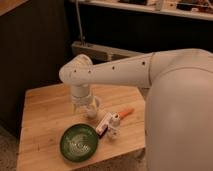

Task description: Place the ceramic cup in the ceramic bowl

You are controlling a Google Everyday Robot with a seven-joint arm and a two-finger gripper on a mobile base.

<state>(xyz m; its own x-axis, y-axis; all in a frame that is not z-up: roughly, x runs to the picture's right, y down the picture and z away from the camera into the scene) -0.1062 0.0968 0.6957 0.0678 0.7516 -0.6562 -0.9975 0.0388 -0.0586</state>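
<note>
The dark-green ceramic bowl (pixel 79 142) with pale rings inside sits near the front edge of the wooden table (pixel 45 115). My gripper (pixel 88 108) points down at the table just behind and to the right of the bowl, at the end of the white arm coming in from the right. A small whitish rounded shape (pixel 93 112) shows at the gripper's lower end. It may be the ceramic cup, but I cannot tell, nor whether it is held.
A small white boxy item with red and black marks (pixel 103 123) and a small white object (pixel 114 123) lie just right of the bowl. An orange item (pixel 126 112) lies behind them. My large white body (pixel 180 120) fills the right side. A dark cabinet stands behind.
</note>
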